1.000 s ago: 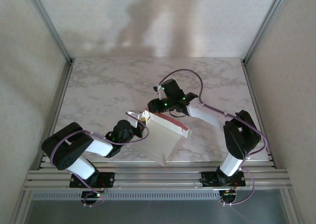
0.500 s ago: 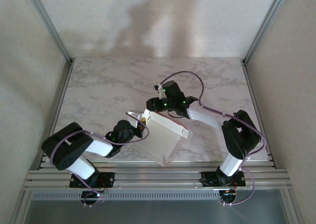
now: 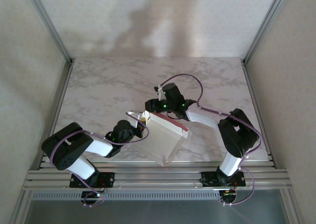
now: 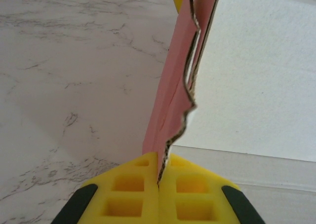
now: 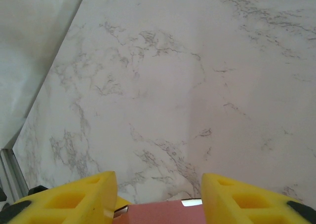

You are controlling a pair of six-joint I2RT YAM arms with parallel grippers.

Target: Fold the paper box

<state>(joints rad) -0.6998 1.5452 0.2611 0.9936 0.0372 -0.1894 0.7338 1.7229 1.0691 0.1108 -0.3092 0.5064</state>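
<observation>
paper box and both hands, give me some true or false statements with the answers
1. The left hand is shut on an edge of the paper box. True.
2. The right hand is clamped fully shut. False: its jaws stand apart.
3. The table has a plain wooden top. False: it is marble-patterned.
4. The paper box shows a pink side and a white side. True.

The left arm point(image 3: 98, 146) and right arm point(image 3: 200, 116) are wearing white shells over black joints, purple cables point(image 3: 185, 75) are looping alongside, yellow finger pads point(image 4: 131, 192) are capping both
</observation>
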